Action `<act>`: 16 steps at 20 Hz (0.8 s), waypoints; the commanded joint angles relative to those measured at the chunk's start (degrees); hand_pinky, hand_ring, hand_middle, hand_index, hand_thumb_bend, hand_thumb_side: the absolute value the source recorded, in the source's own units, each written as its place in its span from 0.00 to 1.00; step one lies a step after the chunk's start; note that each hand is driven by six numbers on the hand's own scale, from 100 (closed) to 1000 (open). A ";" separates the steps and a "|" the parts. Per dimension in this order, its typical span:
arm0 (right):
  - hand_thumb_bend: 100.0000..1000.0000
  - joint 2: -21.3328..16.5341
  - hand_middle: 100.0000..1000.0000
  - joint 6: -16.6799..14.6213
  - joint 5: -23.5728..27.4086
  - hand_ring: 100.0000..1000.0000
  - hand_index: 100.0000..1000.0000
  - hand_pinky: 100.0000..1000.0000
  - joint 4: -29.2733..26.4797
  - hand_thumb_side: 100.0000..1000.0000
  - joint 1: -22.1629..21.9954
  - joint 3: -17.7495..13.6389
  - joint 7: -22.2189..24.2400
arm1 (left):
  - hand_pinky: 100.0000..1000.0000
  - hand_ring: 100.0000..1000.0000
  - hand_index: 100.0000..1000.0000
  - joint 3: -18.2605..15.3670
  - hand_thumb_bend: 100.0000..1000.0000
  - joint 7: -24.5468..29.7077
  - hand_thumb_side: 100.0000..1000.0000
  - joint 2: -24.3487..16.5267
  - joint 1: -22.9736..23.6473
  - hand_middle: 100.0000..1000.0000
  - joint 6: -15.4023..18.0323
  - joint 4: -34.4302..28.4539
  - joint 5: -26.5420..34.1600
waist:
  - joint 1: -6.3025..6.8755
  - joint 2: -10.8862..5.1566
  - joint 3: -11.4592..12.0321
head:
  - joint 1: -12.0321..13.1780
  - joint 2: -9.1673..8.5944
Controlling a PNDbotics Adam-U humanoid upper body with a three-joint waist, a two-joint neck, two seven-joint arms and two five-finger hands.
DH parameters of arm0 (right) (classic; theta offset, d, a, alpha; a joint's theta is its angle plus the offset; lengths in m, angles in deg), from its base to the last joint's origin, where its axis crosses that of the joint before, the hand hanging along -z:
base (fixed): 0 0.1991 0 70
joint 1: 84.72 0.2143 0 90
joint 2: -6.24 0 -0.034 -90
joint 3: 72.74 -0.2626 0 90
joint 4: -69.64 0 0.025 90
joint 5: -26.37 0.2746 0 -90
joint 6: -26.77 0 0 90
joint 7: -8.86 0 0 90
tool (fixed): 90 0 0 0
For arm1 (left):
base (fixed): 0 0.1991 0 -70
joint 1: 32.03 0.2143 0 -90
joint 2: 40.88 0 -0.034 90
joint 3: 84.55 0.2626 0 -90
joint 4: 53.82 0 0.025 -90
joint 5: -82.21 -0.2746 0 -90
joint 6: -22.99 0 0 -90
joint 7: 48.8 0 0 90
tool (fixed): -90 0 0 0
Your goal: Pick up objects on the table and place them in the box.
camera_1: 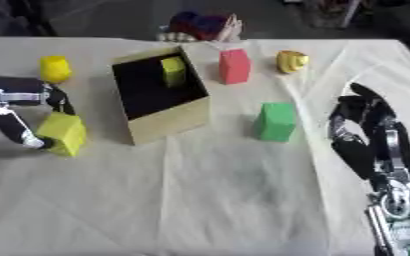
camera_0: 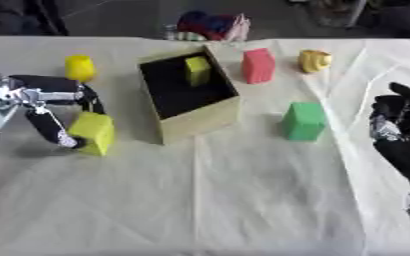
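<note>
The left hand (camera_0: 55, 117) is pinching a yellow block (camera_0: 93, 132) on the desk (camera_0: 208, 200) — the box (camera_0: 200, 117) is sitting just to its right. The right hand (camera_1: 366, 135) is resting open, farther off.

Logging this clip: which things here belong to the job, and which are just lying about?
Job: box with a yellow block inside; yellow block in the left hand; yellow cylinder; red block; green block; small yellow thing.

Lying about: colourful heap beyond the table; idle right hand.
</note>
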 commanded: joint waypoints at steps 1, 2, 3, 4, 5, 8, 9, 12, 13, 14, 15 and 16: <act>0.00 -0.72 0.65 -0.01 -0.01 0.72 0.85 0.78 -0.47 0.16 0.31 -0.23 0.05 | 0.67 0.44 0.54 -0.94 0.18 -0.20 0.00 -0.86 -0.95 0.42 2.48 -1.05 -0.19 | 0.65 -1.54 -0.11 | 0.08 0.23; 0.00 -0.71 0.65 0.00 -0.02 0.72 0.85 0.78 -0.46 0.16 0.31 -0.24 0.04 | 0.67 0.43 0.52 -1.31 0.18 -0.80 0.00 -1.02 -0.90 0.41 2.28 -1.92 0.37 | 0.63 -1.54 -0.11 | 0.04 0.23; 0.00 -0.73 0.65 0.01 -0.03 0.72 0.85 0.78 -0.45 0.16 0.28 -0.26 0.03 | 0.67 0.43 0.51 -1.82 0.17 -1.12 0.00 -1.28 -1.04 0.40 1.98 -3.09 1.10 | 0.61 -1.55 -0.10 | -0.03 0.23; 0.00 -0.75 0.65 0.02 -0.03 0.72 0.85 0.78 -0.43 0.16 0.24 -0.28 0.01 | 0.68 0.43 0.51 -2.34 0.18 -1.20 0.00 -1.58 -1.26 0.40 1.55 -4.37 1.91 | 0.60 -1.57 -0.07 | -0.04 0.23; 0.00 -0.76 0.65 0.04 -0.01 0.72 0.85 0.78 -0.40 0.16 0.19 -0.29 -0.01 | 0.68 0.43 0.51 -3.01 0.18 -1.31 0.00 -1.96 -1.79 0.40 1.02 -5.78 2.84 | 0.61 -1.60 -0.04 | -0.04 0.23; 0.00 -0.81 0.65 0.05 0.06 0.72 0.85 0.78 -0.35 0.16 0.10 -0.26 0.00 | 0.69 0.44 0.52 -4.72 0.21 -1.79 0.00 -2.53 -4.36 0.41 -0.88 -8.43 4.45 | 0.63 -1.71 0.08 | -0.07 0.23; 0.00 -0.83 0.65 0.05 0.08 0.72 0.85 0.78 -0.33 0.16 0.06 -0.23 0.04 | 0.69 0.44 0.52 -5.34 0.22 -2.38 0.00 -2.24 -5.73 0.41 -1.50 -8.57 4.13 | 0.64 -1.74 0.11 | -0.08 0.23; 0.00 -0.77 0.65 0.06 0.20 0.72 0.85 0.78 -0.23 0.16 -0.04 -0.11 0.12 | 0.70 0.46 0.54 -6.78 0.24 -5.67 0.00 0.69 -9.94 0.43 -3.11 -6.27 0.89 | 0.62 -1.79 0.05 | -0.06 0.23; 0.00 -0.72 0.65 0.05 0.25 0.72 0.85 0.78 -0.21 0.16 0.00 -0.02 0.19 | 0.70 0.48 0.55 -7.04 0.25 -7.03 0.00 2.29 -11.36 0.44 -3.58 -4.56 -0.87 | 0.56 -1.76 -0.05 | -0.09 0.23; 0.00 -0.64 0.65 0.04 0.28 0.72 0.85 0.78 -0.19 0.16 0.09 0.07 0.29 | 0.70 0.48 0.55 -7.19 0.26 -8.58 0.00 3.80 -12.60 0.44 -3.85 -2.76 -2.65 | 0.49 -1.70 -0.20 | -0.05 0.23; 0.00 -0.57 0.65 0.00 0.32 0.72 0.85 0.78 -0.20 0.17 0.32 0.17 0.39 | 0.70 0.49 0.56 -7.30 0.27 -10.35 0.00 5.21 -13.70 0.44 -4.00 -1.07 -4.40 | 0.48 -1.46 -0.56 | 0.12 0.23; 0.00 -0.54 0.65 0.00 0.36 0.72 0.85 0.78 -0.20 0.17 0.49 0.24 0.45 | 0.71 0.50 0.57 -7.26 0.27 -12.03 0.01 6.38 -14.48 0.45 -3.95 0.50 -6.00 | 0.45 -1.30 -0.83 | 0.21 0.23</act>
